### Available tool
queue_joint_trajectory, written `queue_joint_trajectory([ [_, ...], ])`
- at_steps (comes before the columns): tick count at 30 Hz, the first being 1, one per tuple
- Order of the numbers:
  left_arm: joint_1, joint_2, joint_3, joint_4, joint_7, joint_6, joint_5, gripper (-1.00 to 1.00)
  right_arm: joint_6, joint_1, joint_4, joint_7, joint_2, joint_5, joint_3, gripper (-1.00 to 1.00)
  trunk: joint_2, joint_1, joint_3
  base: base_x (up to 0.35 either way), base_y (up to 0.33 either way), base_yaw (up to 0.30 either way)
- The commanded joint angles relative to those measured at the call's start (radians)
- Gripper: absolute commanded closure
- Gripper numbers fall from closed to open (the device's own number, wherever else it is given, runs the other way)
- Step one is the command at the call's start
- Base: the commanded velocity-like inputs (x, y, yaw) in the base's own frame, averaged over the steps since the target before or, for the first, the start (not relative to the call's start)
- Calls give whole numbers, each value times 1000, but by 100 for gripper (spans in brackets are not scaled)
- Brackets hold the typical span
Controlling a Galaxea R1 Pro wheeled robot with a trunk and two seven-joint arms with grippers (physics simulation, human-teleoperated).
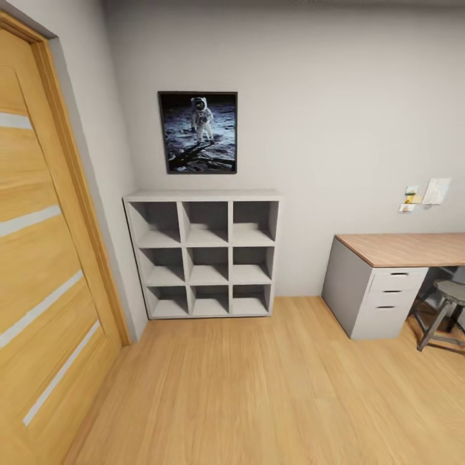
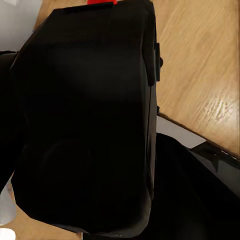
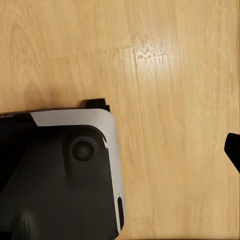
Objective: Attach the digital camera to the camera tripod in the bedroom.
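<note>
Honestly there's nothing readable anywhere in these shots. The framed astronaut poster [image 1: 197, 132] in the upper middle of the head view has no caption or lettering I can make out, just the picture itself. The small paper notes [image 1: 424, 194] pinned on the wall at the right, above the desk [image 1: 403, 248], are way too tiny and blurry to tell if anything is written on them. The black digital camera [image 2: 85, 125] filling the left wrist view shows no brand or numbers, only a sliver of red at the top edge. Zero labels in the right wrist view either.
</note>
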Motion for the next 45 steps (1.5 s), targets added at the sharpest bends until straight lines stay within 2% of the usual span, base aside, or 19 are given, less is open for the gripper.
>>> queue_joint_trajectory([
  [1,0,0,-9,0,2,-3,8,100,-6,-2,3,2,0,9,-9,-100,-1,0,-2,0,0,-293],
  [10,0,-3,-12,1,-5,1,-3,100,-5,-1,3,1,6,12,-7,-100,-1,0,-2,118,-87,-293],
  [17,0,-4,-13,1,-37,4,-3,100,-14,4,3,0,6,12,-7,-100,-1,0,-2,233,-172,-293],
  [31,0,-3,-13,2,-48,8,-3,100,-24,8,3,-1,6,12,-7,-100,-1,0,-2,257,-167,-293],
  [45,0,-2,-12,2,-48,-1,-3,100,-25,8,3,-1,6,11,-7,-100,-1,0,-2,286,-15,-293],
])
